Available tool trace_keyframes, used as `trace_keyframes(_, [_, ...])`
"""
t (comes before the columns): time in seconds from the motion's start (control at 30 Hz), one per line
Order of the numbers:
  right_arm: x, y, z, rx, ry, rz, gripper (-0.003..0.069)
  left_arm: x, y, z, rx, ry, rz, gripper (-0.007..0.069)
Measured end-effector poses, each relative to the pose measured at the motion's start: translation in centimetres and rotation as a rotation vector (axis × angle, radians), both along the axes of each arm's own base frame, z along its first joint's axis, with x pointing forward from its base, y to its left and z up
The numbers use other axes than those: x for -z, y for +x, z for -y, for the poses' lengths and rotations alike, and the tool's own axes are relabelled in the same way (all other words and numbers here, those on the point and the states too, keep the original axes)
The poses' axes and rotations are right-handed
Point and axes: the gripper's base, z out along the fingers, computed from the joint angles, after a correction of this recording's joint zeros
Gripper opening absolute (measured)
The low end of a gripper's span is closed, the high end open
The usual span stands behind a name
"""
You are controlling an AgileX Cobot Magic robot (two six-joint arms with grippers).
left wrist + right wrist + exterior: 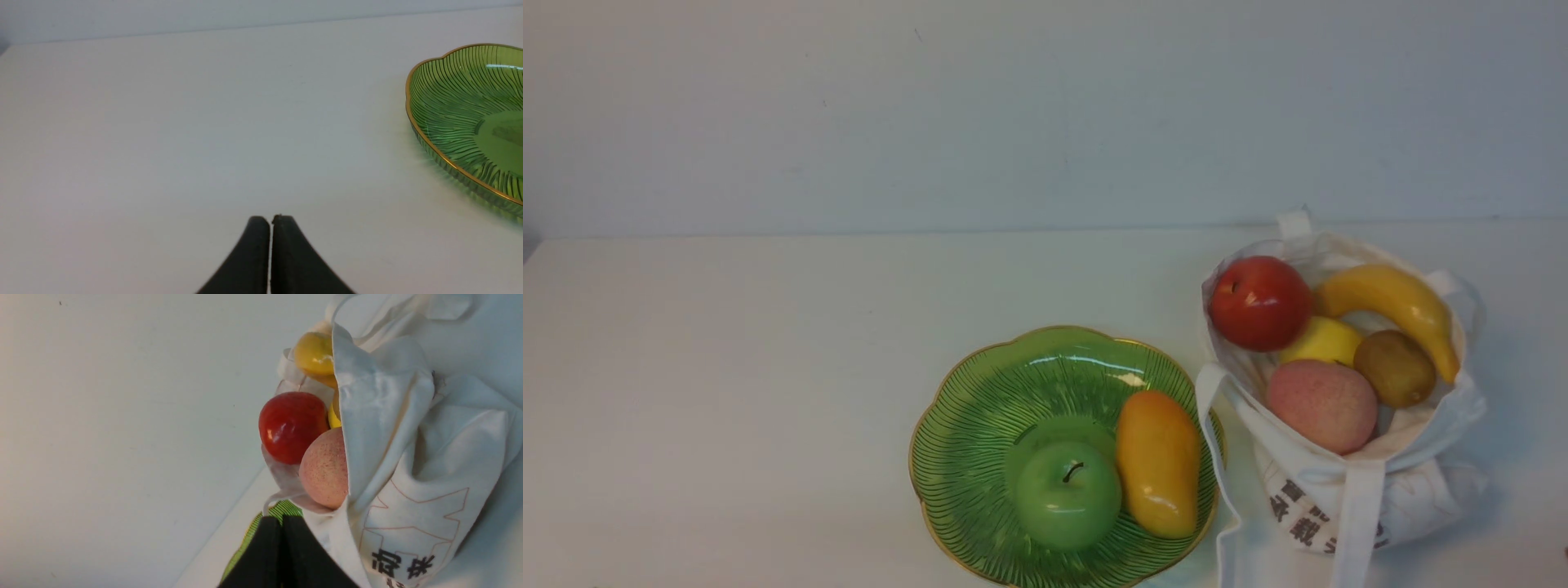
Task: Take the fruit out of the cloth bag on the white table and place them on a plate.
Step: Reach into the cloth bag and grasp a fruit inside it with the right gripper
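Where the white desk point(727, 367) spreads under everything, a soft white cloth bag point(1421, 490) slumps just right of the green glass plate point(980, 425). Its mouth is open upward, and one strap appears to lie against the plate's right rim.

The step in hand looks like a fresh pick from the bag. Done well, a gripper would open wide and come down from above on the red apple point(1259, 302), the bag fruit nearest the plate's far side. It would close around the apple's middle, since the glossy skin may slip. It should then lift clear of cloth and strap, and set down on the plate's bare left part.

Counted: one desk, one bag, one plate and seven fruit.
- **In the bag, five:** a banana point(1401, 302) farthest from the plate, a pink speckled fruit point(1321, 404), the red apple, a kiwi point(1394, 367) and a lemon point(1323, 341).
- **On the plate, two:** a mango point(1158, 461) on its right side, touching a green apple point(1067, 494) near its centre.

Two grippers show.
- **Left gripper point(270, 220):** it hangs over bare desk left of the plate, tips pressed together and holding nothing.
- **Right gripper point(282, 522):** it sits beside the bag, also pinched closed and empty.
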Motion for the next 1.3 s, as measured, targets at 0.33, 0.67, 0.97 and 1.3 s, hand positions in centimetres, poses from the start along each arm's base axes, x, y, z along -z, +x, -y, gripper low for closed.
trace_keyframes(0.33, [-12.7,0.2,-0.8,-0.199,-0.595,0.059,-0.0015,0.0,0.0,0.0,0.000,0.000,0.000,-0.0008])
trace_keyframes(0.67, [-11.5,12.2,-2.1,-0.573,-0.727,-0.426,0.0024,0.0,0.0,0.0,0.000,0.000,0.000,-0.0008])
trace_keyframes(0.97, [-10.4,21.6,-7.3,-0.860,-0.790,-0.397,0.0285,0.0,0.0,0.0,0.000,0.000,0.000,-0.0008])
trace_keyframes(1.3, [-7.7,31.7,-10.5,-0.822,-0.888,-0.559,0.0662,0.0,0.0,0.0,0.000,0.000,0.000,-0.0008])
